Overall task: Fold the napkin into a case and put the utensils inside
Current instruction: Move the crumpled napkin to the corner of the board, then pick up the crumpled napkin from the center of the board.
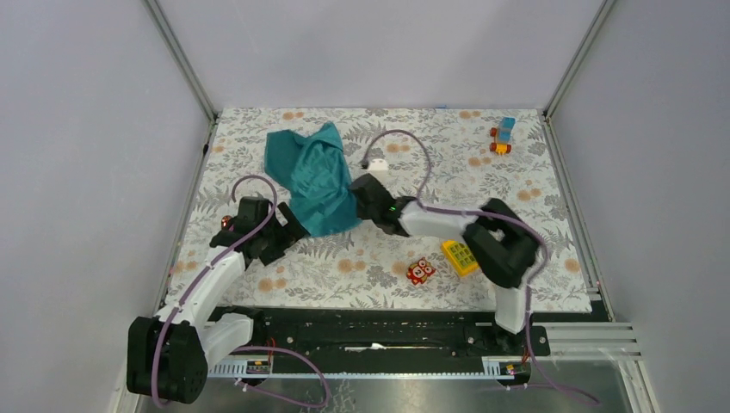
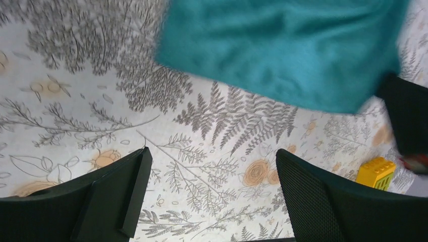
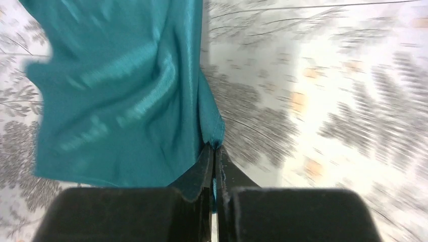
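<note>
A: If you start at the near side, red owl toy (image 1: 420,271) and yellow block (image 1: 459,256) sit just beside each other on the table (image 1: 387,249), right of centre. Neither is a task item.

B: Left arm?

A: Left gripper (image 2: 212,164) is spread wide and holds nothing. It hovers over bare patterned table just near of the napkin (image 1: 314,176), not touching it.

B: Right?

A: Right gripper (image 3: 214,156) is pressed together on the napkin's near right edge. The wrist view shows teal fabric pinched between the fingers, with a fold bunched just past the tips.

B: Napkin state?

A: It lies left of centre and runs from mid-table toward the far side. It's rumpled, not flat, and I can't tell how much of it is off the surface. At the far right is a toy car (image 1: 503,136).

B: Utensils?

A: Maybe one: a shiny reddish piece, perhaps a spoon's head, shows at the left, partly hidden behind the left gripper.

B: Step?

A: My read is that it's very early. One edge has been grabbed so the cloth can be spread or the first fold started. No case shape yet.

B: Next move?

A: Probably the left gripper closes on the near left corner, then both arms pull the cloth flat before any fold. The right pinch is thin, so a fast drag could slip it. The utensils need locating before insertion.
</note>
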You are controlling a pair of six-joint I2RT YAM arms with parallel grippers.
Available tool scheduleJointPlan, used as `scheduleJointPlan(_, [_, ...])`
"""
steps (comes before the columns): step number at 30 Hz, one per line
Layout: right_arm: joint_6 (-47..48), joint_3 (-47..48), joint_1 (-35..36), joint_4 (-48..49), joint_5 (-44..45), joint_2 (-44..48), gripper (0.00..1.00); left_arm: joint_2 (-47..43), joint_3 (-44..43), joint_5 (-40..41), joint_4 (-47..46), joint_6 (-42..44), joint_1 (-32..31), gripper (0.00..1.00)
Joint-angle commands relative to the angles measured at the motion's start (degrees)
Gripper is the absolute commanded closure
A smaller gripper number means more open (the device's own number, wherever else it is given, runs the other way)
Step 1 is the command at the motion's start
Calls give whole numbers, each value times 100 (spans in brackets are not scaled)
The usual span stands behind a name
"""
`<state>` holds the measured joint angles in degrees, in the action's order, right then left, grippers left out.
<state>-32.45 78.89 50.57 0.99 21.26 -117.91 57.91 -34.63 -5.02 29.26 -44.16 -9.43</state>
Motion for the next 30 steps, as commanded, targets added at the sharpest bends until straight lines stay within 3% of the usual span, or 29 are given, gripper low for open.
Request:
scheduleJointPlan(1, [382, -1805, -94, 2225, 1008, 1982, 100, -27, 323, -482, -735, -509, 12, 1])
scheduleJointPlan(4, [483, -2462, -94, 2892, 956, 2357, 100, 131, 411, -449, -818, -513, -88, 1])
scheduleJointPlan(7, [447, -2488, -98, 2841, 917, 2292, 100, 371, 224, 328, -504, -539, -631, 1])
scheduleJointPlan(9, [455, -2431, -93, 2811, 881, 2221, 100, 650, -55, 825, -67, -723, -987, 6])
scheduleJointPlan(13, [404, -2296, -92, 2751, 809, 2066, 100, 980, -341, 1074, 355, -1413, -1594, 13])
scheduleJointPlan(21, [350, -2316, -93, 2761, 846, 2079, 100, 1089, -230, 782, 427, -3701, -2240, 15])
scheduleJointPlan(30, [308, -2376, -108, 2798, 902, 2137, 100, 2709, -1453, 564, 1209, -4450, -2407, 14])
